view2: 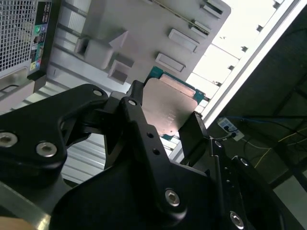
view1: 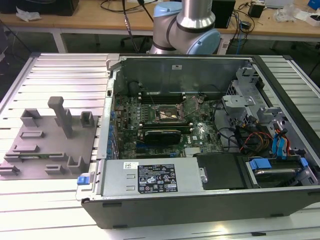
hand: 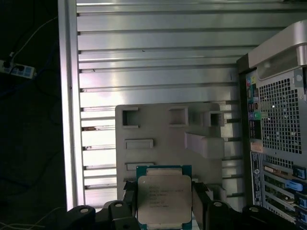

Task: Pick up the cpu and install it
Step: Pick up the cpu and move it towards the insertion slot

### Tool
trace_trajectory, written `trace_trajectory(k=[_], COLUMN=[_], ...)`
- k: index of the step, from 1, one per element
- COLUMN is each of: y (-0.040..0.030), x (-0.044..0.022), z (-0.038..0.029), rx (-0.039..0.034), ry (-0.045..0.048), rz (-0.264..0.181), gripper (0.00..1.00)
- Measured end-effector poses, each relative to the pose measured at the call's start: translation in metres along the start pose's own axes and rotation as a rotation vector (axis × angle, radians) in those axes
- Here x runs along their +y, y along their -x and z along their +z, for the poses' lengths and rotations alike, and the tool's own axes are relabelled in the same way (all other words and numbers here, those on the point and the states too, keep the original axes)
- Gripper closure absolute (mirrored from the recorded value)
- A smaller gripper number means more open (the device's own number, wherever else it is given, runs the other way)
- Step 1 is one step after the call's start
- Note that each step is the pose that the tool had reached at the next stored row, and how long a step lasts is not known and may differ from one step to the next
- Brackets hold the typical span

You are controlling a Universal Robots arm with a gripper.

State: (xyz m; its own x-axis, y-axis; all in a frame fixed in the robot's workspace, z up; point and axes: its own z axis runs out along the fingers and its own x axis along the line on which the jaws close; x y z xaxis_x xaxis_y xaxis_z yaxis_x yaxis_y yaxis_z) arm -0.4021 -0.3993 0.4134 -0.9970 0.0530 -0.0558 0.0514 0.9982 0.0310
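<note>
In both wrist views my gripper (hand: 163, 213) (view2: 165, 123) is shut on the cpu (hand: 163, 199) (view2: 171, 106), a thin square chip with a silvery top and a green edge. One black finger (hand: 128, 203) presses on each of two opposite sides. The cpu hangs well above the grey plastic tray (hand: 163, 127) (view2: 144, 28), which lies on the slatted metal table. In the exterior view the tray (view1: 50, 135) sits at the left, beside the open computer case (view1: 200, 200). The dark square socket (view1: 170, 114) with its metal frame lies on the motherboard inside the case.
The arm's silver and blue joint (view1: 187, 25) rises behind the case. Cables, drive bays and a power supply (view1: 155, 179) crowd the case. The tray carries raised blocks and a tall post (view1: 62, 115). The table's edge (hand: 69, 120) drops off to a dark floor.
</note>
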Motion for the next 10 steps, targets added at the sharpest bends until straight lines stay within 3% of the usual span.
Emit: trace_trajectory(k=[10], y=[0.0208], x=[0.0011], z=[0.0012], rx=[0.0001], ry=[0.0000], rz=[0.000], gripper=[0.45])
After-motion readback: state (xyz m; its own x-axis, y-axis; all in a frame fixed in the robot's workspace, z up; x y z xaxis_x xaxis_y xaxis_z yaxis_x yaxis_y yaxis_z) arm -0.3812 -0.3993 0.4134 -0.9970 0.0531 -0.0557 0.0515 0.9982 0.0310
